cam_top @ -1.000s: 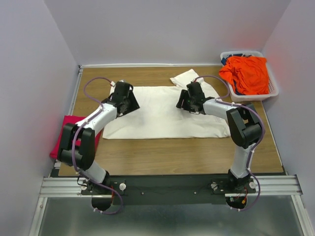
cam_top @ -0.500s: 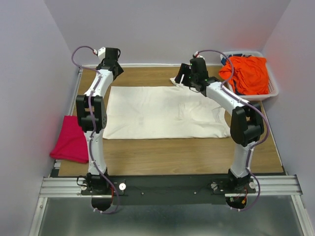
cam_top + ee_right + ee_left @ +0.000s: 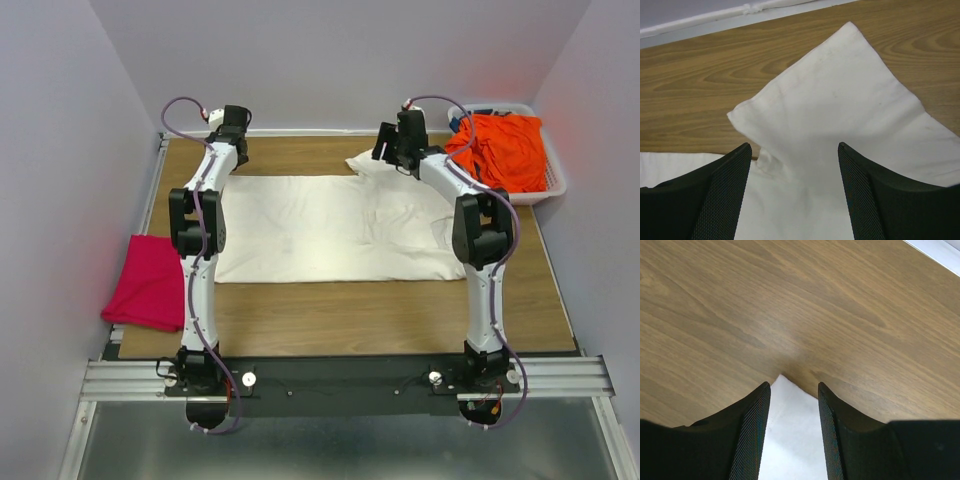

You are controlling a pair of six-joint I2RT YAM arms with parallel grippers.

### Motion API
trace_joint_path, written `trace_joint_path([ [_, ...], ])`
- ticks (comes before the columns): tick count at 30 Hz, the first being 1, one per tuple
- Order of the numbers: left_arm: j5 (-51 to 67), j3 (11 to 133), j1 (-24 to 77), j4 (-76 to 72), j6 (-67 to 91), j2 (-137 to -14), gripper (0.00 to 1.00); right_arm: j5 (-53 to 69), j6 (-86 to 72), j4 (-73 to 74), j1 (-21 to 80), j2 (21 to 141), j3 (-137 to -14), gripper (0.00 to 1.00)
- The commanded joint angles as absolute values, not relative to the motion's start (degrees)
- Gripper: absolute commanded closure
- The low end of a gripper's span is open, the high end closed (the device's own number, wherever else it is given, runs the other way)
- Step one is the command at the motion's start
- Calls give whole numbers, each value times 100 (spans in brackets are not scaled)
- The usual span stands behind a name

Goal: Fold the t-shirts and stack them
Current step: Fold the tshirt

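I am holding both jaws open at the far edge of the cream-white t-shirt (image 3: 330, 230): left gripper (image 3: 794, 405) straddling its left corner, right gripper (image 3: 795, 170) spread wide over its sleeve (image 3: 830, 95). Its long axis is running left-right beneath them.

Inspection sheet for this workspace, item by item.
Surface: wooden table, brown grain.
Job's things: white t-shirt spread flat mid-table; pink t-shirt at left edge; orange t-shirt heaped in basket.
Clutter: white basket, far right corner.
Grippers: left gripper open over the white shirt's far left corner; right gripper open over its sleeve.
Cables: purple cables loop off both arms.
Surroundings: grey walls.
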State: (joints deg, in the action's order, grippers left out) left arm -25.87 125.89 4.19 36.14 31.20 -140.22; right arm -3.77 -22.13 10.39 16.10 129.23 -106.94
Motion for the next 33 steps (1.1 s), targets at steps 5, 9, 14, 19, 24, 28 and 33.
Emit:
trace_joint_path([
  [5,-2769,12814,360,3639,2883,-14291,51,-211,-1916,1063,1433,13412,-11276,23],
  [9,-2576,12823,273,3604,2944,-14396,53,-185,-1863,1063,1310,13623,-11522,23],
  [14,-2339,12876,220,3568,3006,-14528,55,-141,-1811,1055,1257,13790,-11689,23],
  [19,-2259,12893,220,3560,3015,-14616,58,-202,-1732,1063,1187,13965,-11961,23],
  [24,-2189,12885,193,3551,3032,-14634,66,-132,-1696,1063,1081,14211,-12260,23],
  [28,-2127,12841,176,3516,3023,-14599,81,-97,-1652,1081,1011,14571,-12532,23],
  [33,-2004,12727,167,3419,2962,-14564,96,-158,-1644,1063,897,14853,-12849,22],
])
